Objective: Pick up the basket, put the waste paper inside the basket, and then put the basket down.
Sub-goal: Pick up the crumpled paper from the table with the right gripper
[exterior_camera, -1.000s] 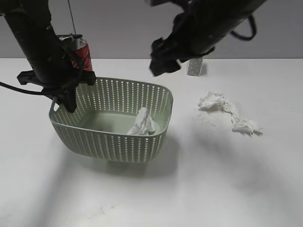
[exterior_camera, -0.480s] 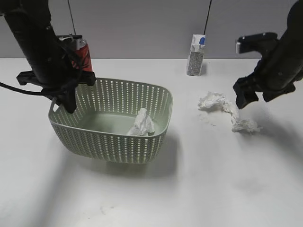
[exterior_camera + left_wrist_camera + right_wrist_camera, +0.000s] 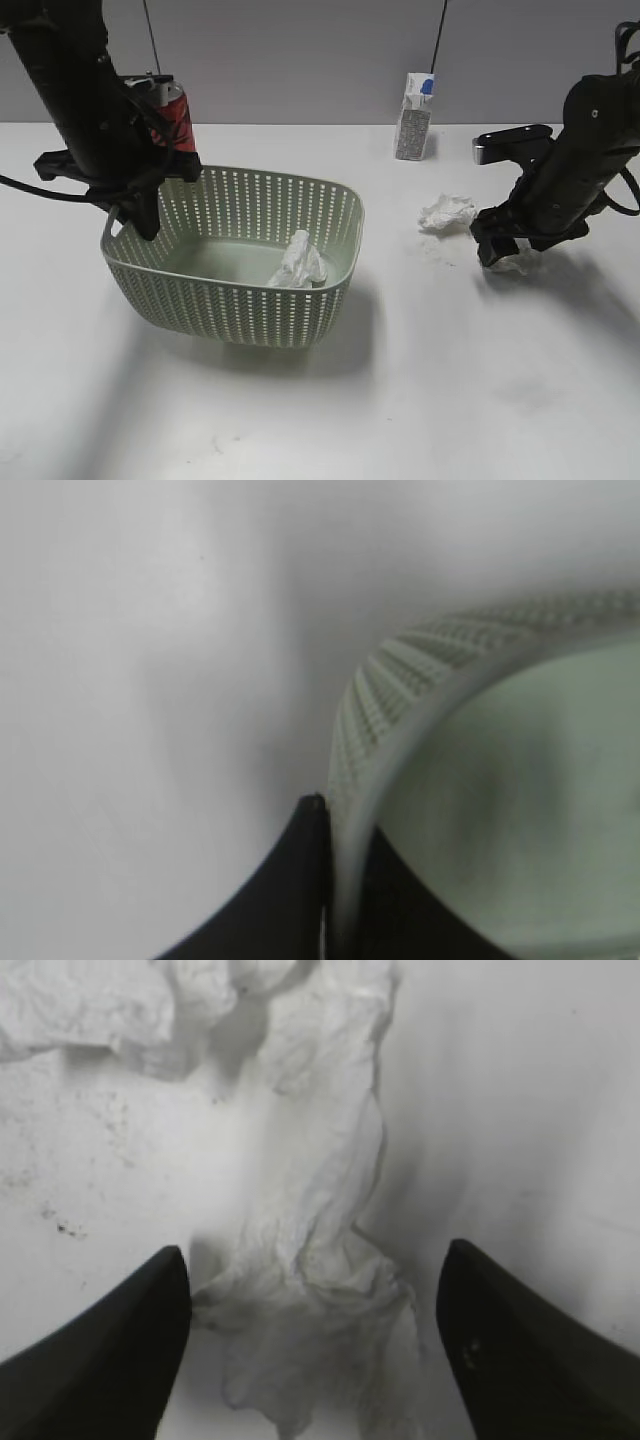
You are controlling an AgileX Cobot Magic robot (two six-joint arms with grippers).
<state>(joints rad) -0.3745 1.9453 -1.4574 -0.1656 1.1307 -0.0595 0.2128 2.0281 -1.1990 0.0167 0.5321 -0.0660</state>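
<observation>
White table [image 3: 420,400], left pincer [image 3: 335,880] clamping basket [image 3: 235,255] rim, right pincer [image 3: 310,1350] spread astride lengthwise waste paper [image 3: 310,1260].

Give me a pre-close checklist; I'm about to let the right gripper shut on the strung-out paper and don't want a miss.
1. right gripper open: ok.
2. waste paper between its fingers: ok.
3. Fingertips down at table level: ok.
4. left gripper clamped on the basket rim: ok.
5. Basket has room; one paper wad inside: ok.
6. carton clear of the arm: ok.
</observation>
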